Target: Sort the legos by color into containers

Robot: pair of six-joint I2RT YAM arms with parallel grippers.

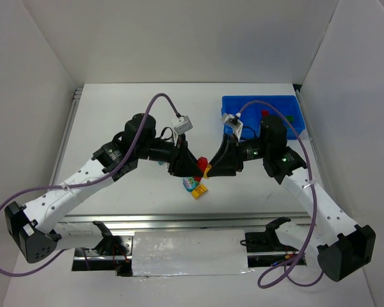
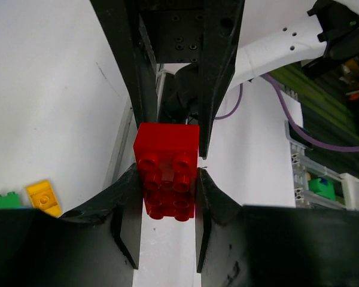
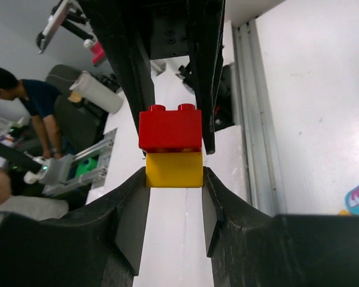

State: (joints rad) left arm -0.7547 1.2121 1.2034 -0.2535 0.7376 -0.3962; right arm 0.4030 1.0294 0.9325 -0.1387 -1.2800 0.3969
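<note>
Left pincer (image 2: pixel 167 186) is clamping on the red brick (image 2: pixel 166 149), fingers pressing both its side faces, studs facing the left wrist camera. Right pincer (image 3: pixel 175 179) is clamping on the yellow brick (image 3: pixel 174 169), which is sitting stuck directly under the red brick, the two still joined as one stack. The pincers are meeting nose to nose, each one's fingertips ending just beside the other's brick. In the overhead view the stack is hanging above the table (image 1: pixel 128 102), near its middle, between the two wrists.

Just below the joined pincers a loose yellow brick (image 1: pixel 199 190) is lying on the table, touching or just beside a cyan printed piece (image 1: pixel 191 184). The left wrist view is also showing a green brick (image 2: pixel 5 200) beside that loose yellow one.

The blue tray (image 1: pixel 243 105) is sitting at the far right of the table, partly hidden behind the right arm. A red lego (image 1: pixel 266 115) and a green lego (image 1: pixel 290 119) are lying inside it. Cannot tell which compartments.
</note>
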